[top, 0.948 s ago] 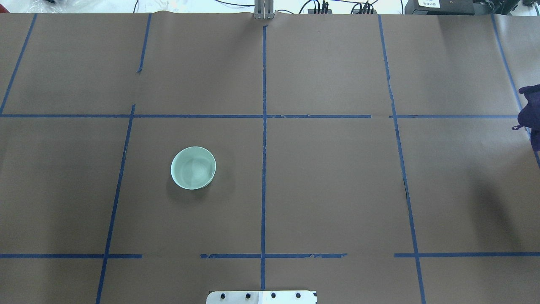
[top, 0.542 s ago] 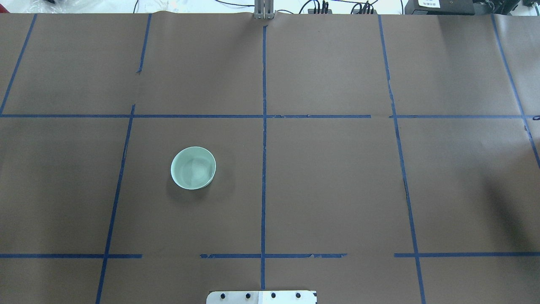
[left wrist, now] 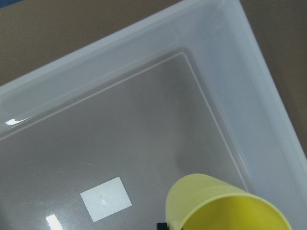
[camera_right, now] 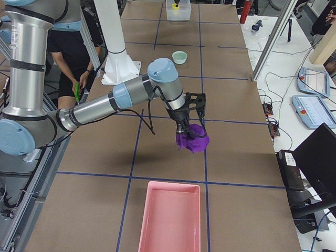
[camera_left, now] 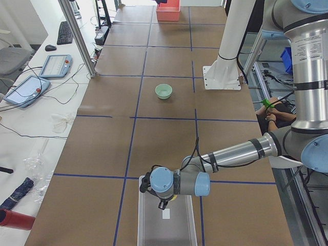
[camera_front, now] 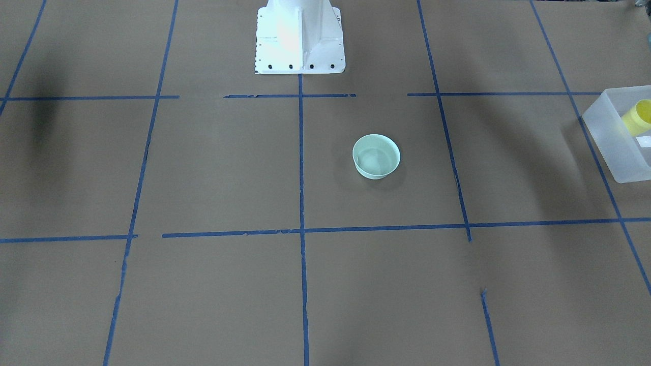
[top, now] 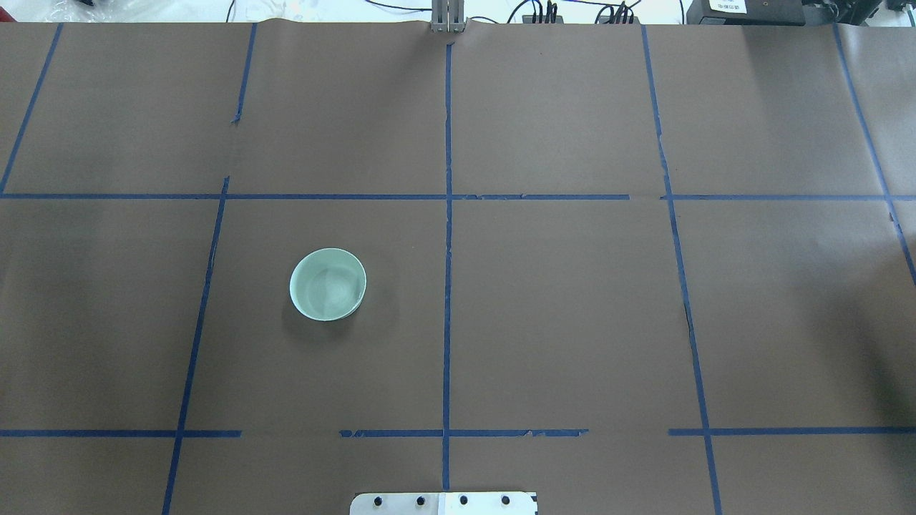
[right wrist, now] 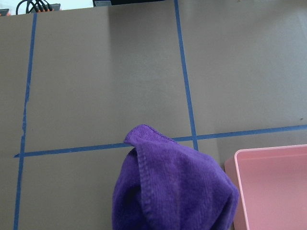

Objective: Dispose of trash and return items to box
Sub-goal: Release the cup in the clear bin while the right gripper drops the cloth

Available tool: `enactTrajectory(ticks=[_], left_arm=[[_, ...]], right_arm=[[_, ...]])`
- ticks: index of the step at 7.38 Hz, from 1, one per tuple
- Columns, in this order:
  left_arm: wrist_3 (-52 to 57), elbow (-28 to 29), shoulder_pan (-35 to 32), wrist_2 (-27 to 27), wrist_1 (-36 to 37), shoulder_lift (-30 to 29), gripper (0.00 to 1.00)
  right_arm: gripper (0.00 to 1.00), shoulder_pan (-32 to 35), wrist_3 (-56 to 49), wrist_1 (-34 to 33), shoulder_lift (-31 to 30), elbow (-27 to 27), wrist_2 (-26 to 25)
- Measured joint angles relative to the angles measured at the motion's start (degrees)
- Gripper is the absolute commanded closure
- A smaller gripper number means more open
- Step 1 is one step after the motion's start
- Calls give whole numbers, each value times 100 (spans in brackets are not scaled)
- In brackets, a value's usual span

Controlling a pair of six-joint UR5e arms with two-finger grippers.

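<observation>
Left gripper (camera_left: pixel 160 201): I see it only from the left side camera, over one end of the box (camera_left: pixel 148 228). The fingers are hidden, so I cannot tell whether they are apart or closed.
Yellow cup (left wrist: pixel 225 208): inside the box's walls near a corner, tilted, mouth toward my left wrist camera. I cannot tell whether it touches the floor.
Label (left wrist: pixel 105 199): white, flat on the box floor, beside the cup.
Right gripper (camera_right: pixel 189 125): above the counter (top: pixel 572 322), with a bunched purple cloth (camera_right: pixel 192 140) hanging under it. I cannot tell how the fingers stand.
Pink tray (camera_right: pixel 173 183): on the counter, near the cloth.
Green bowl (top: pixel 328 284): upright, well apart from both arms.
</observation>
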Motion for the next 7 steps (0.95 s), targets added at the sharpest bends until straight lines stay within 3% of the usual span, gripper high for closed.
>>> enactTrajectory(ticks=[1, 4, 5, 7], left_arm=[[-78, 88, 49, 11, -139, -11, 1], [-72, 132, 101, 127, -507, -43, 0], [-60, -62, 77, 188, -520, -50, 0], [-63, -1067, -333, 390, -58, -41, 0]], right_arm=[[100, 133, -89, -1, -7, -7, 49], [100, 346, -369, -2, 1, -74, 130], [100, 427, -572, -4, 11, -131, 112], [100, 519, -991, -26, -4, -216, -29]])
